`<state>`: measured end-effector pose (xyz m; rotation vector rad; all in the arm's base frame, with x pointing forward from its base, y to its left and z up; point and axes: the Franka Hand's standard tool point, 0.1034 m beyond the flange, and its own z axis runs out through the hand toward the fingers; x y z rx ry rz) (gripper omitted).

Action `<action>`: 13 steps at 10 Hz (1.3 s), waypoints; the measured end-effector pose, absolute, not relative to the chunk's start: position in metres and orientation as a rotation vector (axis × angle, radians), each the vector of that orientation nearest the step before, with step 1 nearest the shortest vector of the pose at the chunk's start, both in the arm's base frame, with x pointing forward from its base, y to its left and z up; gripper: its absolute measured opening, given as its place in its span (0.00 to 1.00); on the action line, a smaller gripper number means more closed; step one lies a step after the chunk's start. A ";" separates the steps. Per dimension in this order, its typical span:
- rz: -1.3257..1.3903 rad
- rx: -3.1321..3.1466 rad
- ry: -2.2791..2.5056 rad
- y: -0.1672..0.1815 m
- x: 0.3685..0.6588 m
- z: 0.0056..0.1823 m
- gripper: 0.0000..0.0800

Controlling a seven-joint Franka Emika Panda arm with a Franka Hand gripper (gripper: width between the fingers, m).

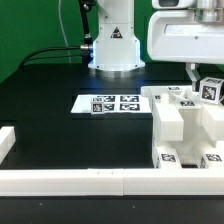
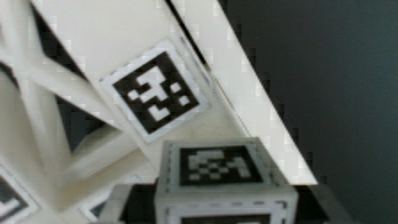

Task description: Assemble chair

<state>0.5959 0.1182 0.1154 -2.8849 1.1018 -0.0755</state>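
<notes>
My gripper (image 1: pixel 204 80) hangs at the exterior view's right, above the cluster of white chair parts (image 1: pixel 182 128). In the wrist view my gripper (image 2: pixel 217 206) is shut on a small white blocky chair piece (image 2: pixel 217 172) with a square tag on its end; it also shows in the exterior view (image 1: pixel 211 90). A dark finger (image 2: pixel 125 207) presses each side of it. Beneath it lie slanting white chair panels, one bearing a large tag (image 2: pixel 157 95). The boxy seat piece (image 1: pixel 168 120) stands at the front of the cluster.
The marker board (image 1: pixel 114 103) lies on the black table left of the parts. White border rails run along the front (image 1: pixel 90 181) and the left (image 1: pixel 6 143). The robot base (image 1: pixel 115 45) stands at the back.
</notes>
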 end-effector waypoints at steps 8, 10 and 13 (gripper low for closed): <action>-0.003 -2.144 2.108 0.126 0.597 0.114 0.49; -0.013 -2.343 1.897 0.124 0.596 0.114 0.66; 0.015 -2.656 1.465 0.118 0.599 0.115 0.80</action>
